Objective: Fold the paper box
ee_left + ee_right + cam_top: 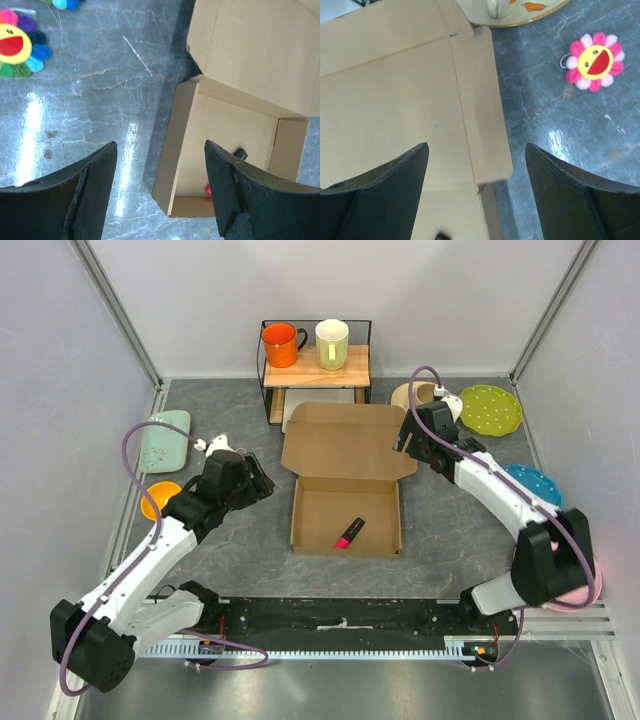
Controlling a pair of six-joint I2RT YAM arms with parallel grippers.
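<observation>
The paper box [345,445] lies in the middle of the table, brown cardboard with its lid [395,100] folded back flat. Its shallow base [235,125] stands open upward. A pink highlighter [349,532] with a black cap lies inside the base. My left gripper [257,485] hovers just left of the base's left wall, and in its wrist view the open left gripper [160,145] straddles that wall's near corner. My right gripper [405,436] hangs over the lid's right side flap. The right gripper [476,145] is open, with nothing between its fingers.
At the back a wire rack [315,365] carries an orange mug [281,344] and a pale yellow mug [332,343]. A mint tray [163,438] and an orange bowl [158,498] sit left. A green plate [490,408] and a blue plate [530,483] sit right. Flower toys [17,44] [594,62] lie near each gripper.
</observation>
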